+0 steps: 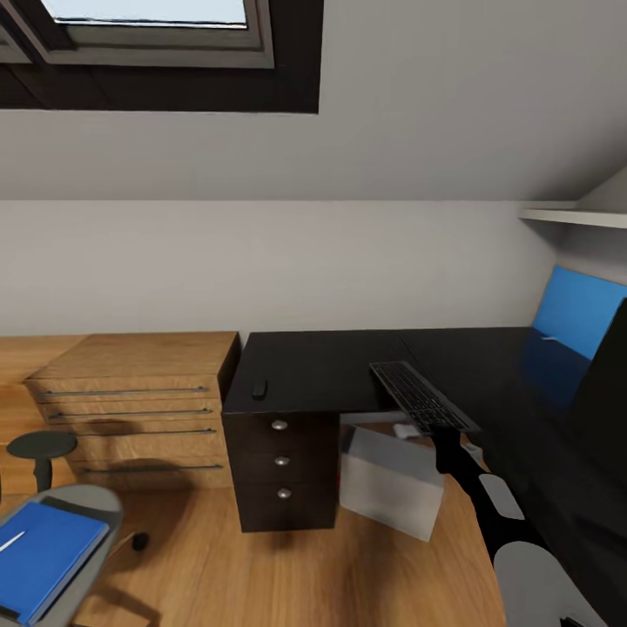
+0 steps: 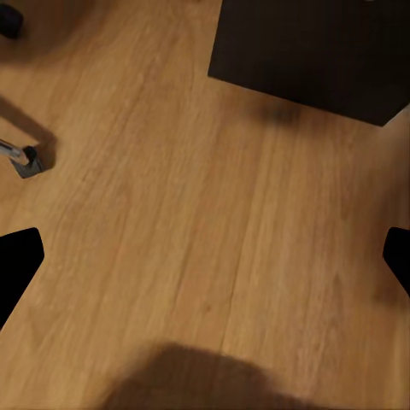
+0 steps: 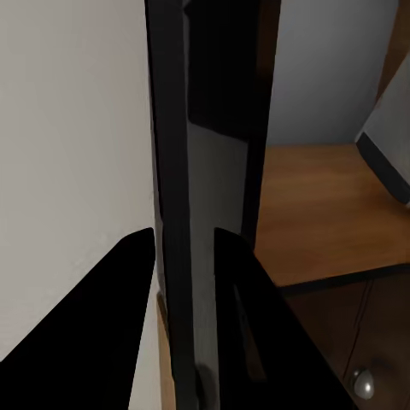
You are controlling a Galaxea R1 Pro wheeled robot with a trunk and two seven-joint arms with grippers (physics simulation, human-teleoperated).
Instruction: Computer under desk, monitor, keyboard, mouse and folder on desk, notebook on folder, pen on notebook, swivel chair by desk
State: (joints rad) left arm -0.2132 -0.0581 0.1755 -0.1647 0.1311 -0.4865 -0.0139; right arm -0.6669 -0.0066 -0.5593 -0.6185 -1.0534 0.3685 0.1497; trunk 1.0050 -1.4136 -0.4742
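Right hand (image 3: pixel 184 256) is clamped on the slim black keyboard (image 1: pixel 421 397), fingers (image 3: pixel 111 316) pressed against both faces of its thin edge. The keyboard, dark grey keys up, hangs slightly tilted over the inner edge of the glossy black L-shaped tabletop (image 1: pixel 322 370). Left hand (image 2: pixel 205 256) is spread wide above the wooden floor (image 2: pixel 188 222), holding nothing. Light-grey box-shaped computer (image 1: pixel 390 482) sits under the tabletop. Bright blue folder (image 1: pixel 39 557) lies on the grey swivel chair (image 1: pixel 96 503).

No text, label or number can be read anywhere; the keyboard (image 1: pixel 422 397) keys seem too blurred to make out.
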